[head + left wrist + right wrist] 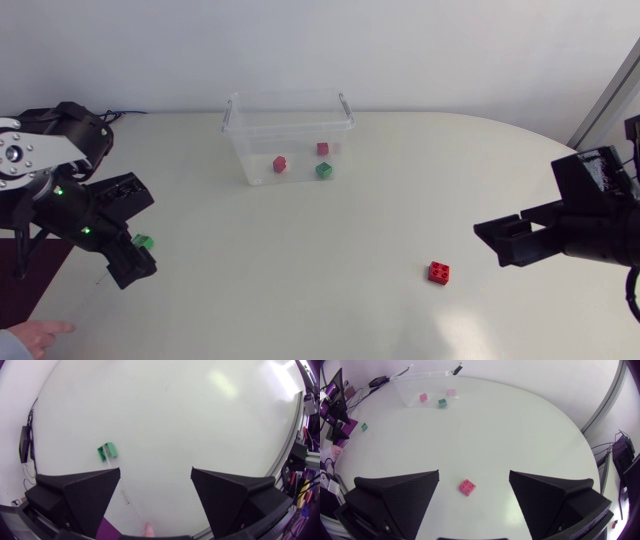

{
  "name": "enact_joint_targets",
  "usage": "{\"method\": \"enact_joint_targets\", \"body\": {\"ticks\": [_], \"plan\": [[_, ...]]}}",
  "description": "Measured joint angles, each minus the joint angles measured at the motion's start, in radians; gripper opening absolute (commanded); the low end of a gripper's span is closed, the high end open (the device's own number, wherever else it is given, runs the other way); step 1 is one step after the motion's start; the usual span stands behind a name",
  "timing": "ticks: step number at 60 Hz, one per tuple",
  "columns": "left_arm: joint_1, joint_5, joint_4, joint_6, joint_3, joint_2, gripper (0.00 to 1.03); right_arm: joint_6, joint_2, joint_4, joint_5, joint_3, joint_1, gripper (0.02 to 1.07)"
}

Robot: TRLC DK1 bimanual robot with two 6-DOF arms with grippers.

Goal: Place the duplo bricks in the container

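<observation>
A clear plastic container [288,135] stands at the back of the table with two pink bricks [280,164] [322,148] and a green brick [324,171] inside. Another green brick [144,241] lies on the table near my left gripper [135,232], which is open; in the left wrist view this green brick [107,452] sits just ahead of one finger of the left gripper [155,469]. A red brick [438,272] lies near the front right. My right gripper [497,240] hangs open to its right, above the table. The red brick [467,487] shows between the open fingers of the right gripper [474,473].
A person's hand [35,335] rests on the table's front left corner, close to my left arm. A fingertip [148,529] shows under the left gripper. The container [427,387] is far ahead of my right gripper.
</observation>
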Motion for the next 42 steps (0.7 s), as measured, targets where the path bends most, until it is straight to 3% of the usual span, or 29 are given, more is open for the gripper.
{"method": "enact_joint_targets", "body": {"ticks": [16, 42], "plan": [[0.199, 0.000, -0.007, -0.011, 0.147, 0.175, 0.99, -0.099, 0.002, -0.015, -0.008, 0.015, 0.008, 1.03], [0.346, 0.038, -0.051, -0.137, 0.338, 0.362, 0.99, -0.110, 0.029, 0.056, -0.055, 0.012, 0.008, 1.03]]}}
